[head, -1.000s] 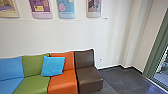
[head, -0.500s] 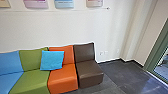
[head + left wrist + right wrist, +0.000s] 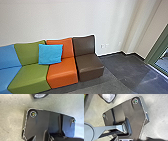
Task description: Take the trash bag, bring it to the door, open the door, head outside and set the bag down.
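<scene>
Seating of smooth blue upholstery (image 3: 7,76) stands at about ten o'clock from the head camera, with a green cushioned seat (image 3: 30,75) beside it toward eleven. Low and close in, off the front edge of the robot's broad dark base plate (image 3: 37,125), a crumpled silvery-grey thing with a dark edge (image 3: 40,95) sits apart from the plate, seemingly nearer the plate's left front corner; I judge it to be the trash bag, roughly at eleven o'clock. If so, the left gripper is likely the nearer tool and the right gripper would have to come across from about one o'clock. Whether either is apart, together or clamped on the bag I cannot tell, nor whether the bag rests on the floor or hangs; its long axis is unclear too, as only part of it is in sight. Further along, a square bright-blue cushion (image 3: 50,53) leans across the join between green and orange, an orange cushioned seat (image 3: 62,75) comes next, and a dark brown seat (image 3: 88,67) closes the row just short of twelve to half past twelve. Dark grey tiled floor (image 3: 120,67) runs on from there past the white wall (image 3: 75,20). Around two o'clock rises a green metal frame (image 3: 156,53) with glass in it, perhaps the door. Bag and frame thus lie on different bearings, so carrying it there probably calls for a clockwise turn, with the bag kept clear of the brown seat.
</scene>
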`<state>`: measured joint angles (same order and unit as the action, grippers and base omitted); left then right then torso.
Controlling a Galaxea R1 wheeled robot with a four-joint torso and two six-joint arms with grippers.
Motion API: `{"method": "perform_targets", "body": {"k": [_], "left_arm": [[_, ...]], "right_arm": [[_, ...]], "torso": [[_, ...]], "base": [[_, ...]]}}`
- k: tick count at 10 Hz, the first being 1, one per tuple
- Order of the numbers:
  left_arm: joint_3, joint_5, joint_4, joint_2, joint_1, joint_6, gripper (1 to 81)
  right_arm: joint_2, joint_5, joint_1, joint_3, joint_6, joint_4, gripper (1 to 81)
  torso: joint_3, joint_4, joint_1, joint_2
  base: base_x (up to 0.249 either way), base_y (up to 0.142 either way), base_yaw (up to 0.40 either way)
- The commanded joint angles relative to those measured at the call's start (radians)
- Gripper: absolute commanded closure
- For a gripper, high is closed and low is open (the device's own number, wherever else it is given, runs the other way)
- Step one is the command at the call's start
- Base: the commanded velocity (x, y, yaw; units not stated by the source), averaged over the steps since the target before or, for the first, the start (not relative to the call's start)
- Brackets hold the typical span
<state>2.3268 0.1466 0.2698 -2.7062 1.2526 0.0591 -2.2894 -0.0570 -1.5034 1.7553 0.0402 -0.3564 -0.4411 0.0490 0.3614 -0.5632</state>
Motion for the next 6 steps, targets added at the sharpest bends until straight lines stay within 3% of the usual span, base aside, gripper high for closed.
{"method": "perform_targets", "body": {"k": [1, 2, 6], "left_arm": [[-0.001, 0.111, 0.042, 0.04, -0.103, 0.002, 1.0], [0.0, 0.131, 0.043, 0.041, -0.129, 0.001, 1.0], [0.002, 0.16, 0.078, 0.043, -0.204, 0.001, 1.0]], "right_arm": [[0.098, 0.074, 0.039, -0.08, 0.0, -0.023, 1.0], [0.121, 0.074, 0.047, -0.102, 0.0, -0.023, 1.0], [0.199, 0.074, 0.073, -0.176, -0.003, -0.041, 1.0]], "torso": [[-0.054, 0.0, 0.063, -0.098], [-0.027, 0.0, 0.083, -0.128], [-0.05, 0.0, 0.16, -0.248]], "base": [[0.0, 0.0, 0.0], [0.0, 0.0, 0.0], [0.0, 0.0, 0.0]]}}
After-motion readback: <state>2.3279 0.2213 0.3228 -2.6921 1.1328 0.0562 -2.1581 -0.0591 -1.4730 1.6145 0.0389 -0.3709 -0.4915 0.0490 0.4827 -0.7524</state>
